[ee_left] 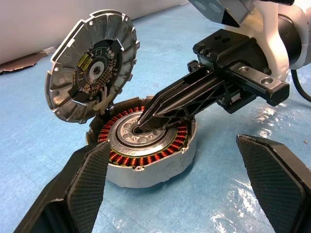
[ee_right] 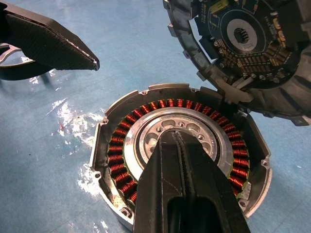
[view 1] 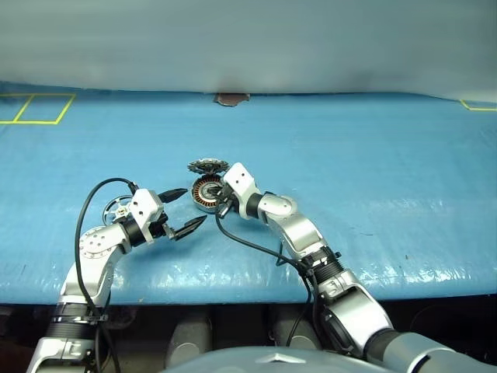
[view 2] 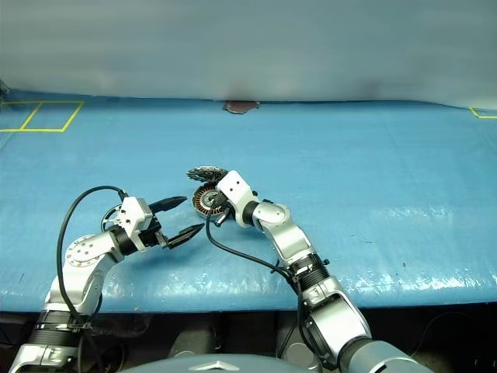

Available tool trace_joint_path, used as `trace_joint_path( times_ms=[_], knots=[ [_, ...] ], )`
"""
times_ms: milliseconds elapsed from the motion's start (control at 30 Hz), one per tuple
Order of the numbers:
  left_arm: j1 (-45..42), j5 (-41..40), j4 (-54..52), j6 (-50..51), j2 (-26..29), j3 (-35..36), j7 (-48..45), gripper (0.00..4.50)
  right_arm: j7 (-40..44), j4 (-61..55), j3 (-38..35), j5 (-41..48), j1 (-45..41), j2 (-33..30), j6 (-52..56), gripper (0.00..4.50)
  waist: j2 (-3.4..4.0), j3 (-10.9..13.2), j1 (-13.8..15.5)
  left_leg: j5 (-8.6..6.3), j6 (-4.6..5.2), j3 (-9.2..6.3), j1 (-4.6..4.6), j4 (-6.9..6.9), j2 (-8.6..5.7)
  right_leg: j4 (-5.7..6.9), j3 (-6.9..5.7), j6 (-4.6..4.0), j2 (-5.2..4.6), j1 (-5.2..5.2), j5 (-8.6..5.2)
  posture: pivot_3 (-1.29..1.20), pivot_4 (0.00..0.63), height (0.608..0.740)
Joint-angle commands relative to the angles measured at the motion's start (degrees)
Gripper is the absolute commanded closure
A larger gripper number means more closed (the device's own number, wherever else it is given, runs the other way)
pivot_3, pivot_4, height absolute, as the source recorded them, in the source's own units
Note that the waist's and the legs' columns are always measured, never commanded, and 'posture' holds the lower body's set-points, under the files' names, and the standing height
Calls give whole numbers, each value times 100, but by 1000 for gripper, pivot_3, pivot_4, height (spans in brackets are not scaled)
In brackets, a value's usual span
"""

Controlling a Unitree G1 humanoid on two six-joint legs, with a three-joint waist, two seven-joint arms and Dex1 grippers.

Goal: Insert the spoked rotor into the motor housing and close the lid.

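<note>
On the blue table (view 1: 373,155), the left gripper (view 1: 186,208) hangs wide open and empty just beside the motor housing (ee_left: 146,155), whose copper windings ring a silver hub. The right gripper (ee_left: 146,121), fingers pressed together, touches that hub. Behind the motor housing, the scalloped lid (ee_left: 90,68) stands tilted open.

Your way down into the motor housing (ee_left: 146,155) is blocked: the right gripper (ee_left: 146,121) sits with its fingers pressed together over the centre, and the lid (ee_left: 90,65) stands raised on edge at the far rim. The left gripper (view 1: 188,210) hangs spread wide just beside the housing. Behind it lies the spoked rotor (view 1: 118,207). The blue table (view 1: 373,171) offers you free room elsewhere.
</note>
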Motion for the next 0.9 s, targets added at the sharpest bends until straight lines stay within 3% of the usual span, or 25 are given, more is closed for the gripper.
trace_joint_path(
  times_ms=[33, 367, 533, 900],
  knots=[
    [-26, 18, -103, -99, 22, 28, 1, 0, -1, -115, 86, -124, -91, -34, -30, 4474, 0, 0, 0, 0, 0, 0, 0, 0, 0, 0, 0, 0, 0, 0, 0, 0, 150, 740],
    [-10, -87, -148, 40, 101, 79, -75, 0, 45, -1708, -139, 292, 271, -113, 517, 4474, 0, 0, 5, 0, 0, -3, -6, -3, 0, -2, -1, 6, 0, -4, 3, 0, 150, 740],
    [-42, -176, -158, 148, 147, 95, -165, 0, 38, -1969, 15, 289, 458, -214, 712, 4474, 0, 0, 6, 0, 0, -3, -3, -2, 0, -2, -1, -2, 0, -2, -2, 0, 150, 740],
    [131, -964, -640, 954, 487, 573, -441, 0, 121, -2269, -182, 525, 991, -437, -9, 4474, -2, 1, 2, 0, 0, -3, -6, -4, 0, -5, -2, -3, -1, -5, -3, 0, 150, 740]
  ],
)
